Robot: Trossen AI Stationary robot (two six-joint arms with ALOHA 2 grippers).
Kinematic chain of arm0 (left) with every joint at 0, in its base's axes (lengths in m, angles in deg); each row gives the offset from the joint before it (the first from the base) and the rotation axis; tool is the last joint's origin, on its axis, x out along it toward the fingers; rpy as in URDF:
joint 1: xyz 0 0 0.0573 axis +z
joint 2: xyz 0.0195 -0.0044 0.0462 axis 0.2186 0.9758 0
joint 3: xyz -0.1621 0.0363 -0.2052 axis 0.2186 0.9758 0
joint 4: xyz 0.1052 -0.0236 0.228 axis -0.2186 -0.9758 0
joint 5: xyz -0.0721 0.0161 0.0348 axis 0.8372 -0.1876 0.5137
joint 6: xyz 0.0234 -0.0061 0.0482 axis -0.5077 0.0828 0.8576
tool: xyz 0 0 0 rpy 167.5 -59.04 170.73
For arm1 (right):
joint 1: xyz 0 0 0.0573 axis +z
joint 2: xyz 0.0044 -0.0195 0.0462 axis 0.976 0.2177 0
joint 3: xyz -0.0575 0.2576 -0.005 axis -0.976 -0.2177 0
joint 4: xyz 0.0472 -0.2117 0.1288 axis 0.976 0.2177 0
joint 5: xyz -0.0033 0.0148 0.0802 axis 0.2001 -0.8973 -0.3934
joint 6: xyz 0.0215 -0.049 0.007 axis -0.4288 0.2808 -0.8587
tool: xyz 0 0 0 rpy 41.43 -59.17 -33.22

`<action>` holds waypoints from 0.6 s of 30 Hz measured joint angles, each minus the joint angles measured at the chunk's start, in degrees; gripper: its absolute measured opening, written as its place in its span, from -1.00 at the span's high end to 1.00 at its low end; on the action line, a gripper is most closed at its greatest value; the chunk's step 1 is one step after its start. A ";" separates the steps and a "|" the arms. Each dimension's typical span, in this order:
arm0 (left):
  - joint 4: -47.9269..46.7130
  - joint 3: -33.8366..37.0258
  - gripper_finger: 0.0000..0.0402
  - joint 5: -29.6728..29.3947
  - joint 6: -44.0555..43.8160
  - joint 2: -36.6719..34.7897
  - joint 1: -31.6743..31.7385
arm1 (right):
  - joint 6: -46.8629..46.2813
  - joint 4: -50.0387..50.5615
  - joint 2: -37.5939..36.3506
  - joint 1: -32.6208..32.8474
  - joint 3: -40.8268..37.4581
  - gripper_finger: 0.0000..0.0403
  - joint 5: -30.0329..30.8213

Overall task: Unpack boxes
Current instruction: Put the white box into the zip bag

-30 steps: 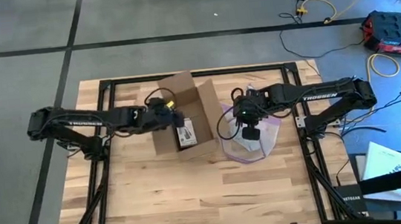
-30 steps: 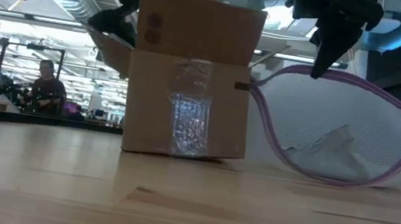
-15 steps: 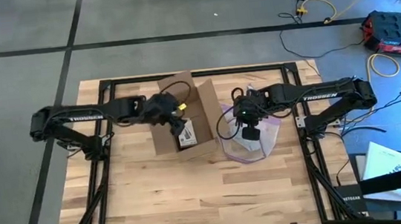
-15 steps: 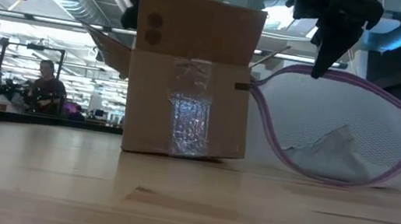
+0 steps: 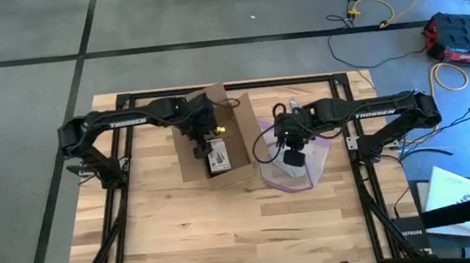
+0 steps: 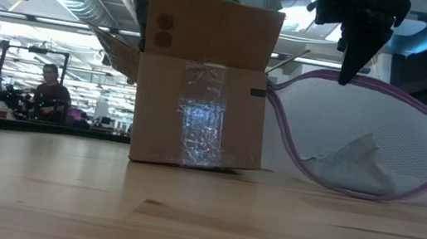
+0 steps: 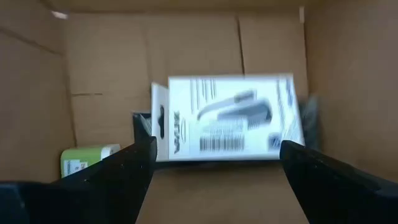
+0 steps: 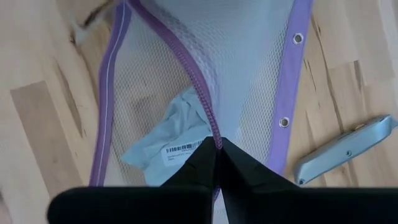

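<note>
While the box (image 5: 215, 142) stands open near the back-middle of the wood surface (image 5: 228, 228), our left gripper (image 5: 207, 140) hangs over its mouth w/ fingers (image 7: 118, 177) spread wide, grasping nothing; left wrist view looks straight down inside: a white carded pack (image 7: 227, 118) w/ a barcode lies on the box floor, and a small green item (image 7: 84, 160) sits just beside it toward one wall. In the low view the box (image 6: 201, 88) rests flat on the surface, one flap up at the near side, a shiny taped patch on its near face.

Our right gripper (image 5: 291, 155) is just right of the box, above the mesh bag (image 5: 295, 164); its fingers (image 8: 211, 165) are clenched on the bag's purple zip edge (image 8: 202, 99), lifting that edge so the bag stands open in the low view (image 6: 362, 136); a pale packet (image 8: 171, 146) w/ a barcode lies inside the bag. A grey knife (image 8: 345, 149) lies on the wood just beside the bag, apart from it. Bag touches or nearly touches the box's right side; can't tell which.

A person (image 6: 50, 92) shows far off in the room behind the surface.
</note>
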State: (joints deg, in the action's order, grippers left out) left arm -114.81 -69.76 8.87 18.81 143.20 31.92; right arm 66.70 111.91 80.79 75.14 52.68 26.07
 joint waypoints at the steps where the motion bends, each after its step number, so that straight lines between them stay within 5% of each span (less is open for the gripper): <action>1: -0.85 0.00 -0.64 0.15 3.57 0.75 0.06 | -0.65 -0.02 0.00 0.00 0.00 1.00 -0.01; 11: -3.11 -0.01 -0.64 -2.32 30.88 6.27 -0.71 | -6.55 2.91 0.00 0.00 0.00 1.00 -0.18; 18: -3.51 0.00 -0.64 -2.94 30.99 6.51 -1.80 | -7.09 2.89 0.00 0.00 0.00 1.00 -0.19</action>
State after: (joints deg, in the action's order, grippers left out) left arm -118.31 -69.76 5.93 49.80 149.72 30.12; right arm 59.61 114.80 80.79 75.14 52.68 25.88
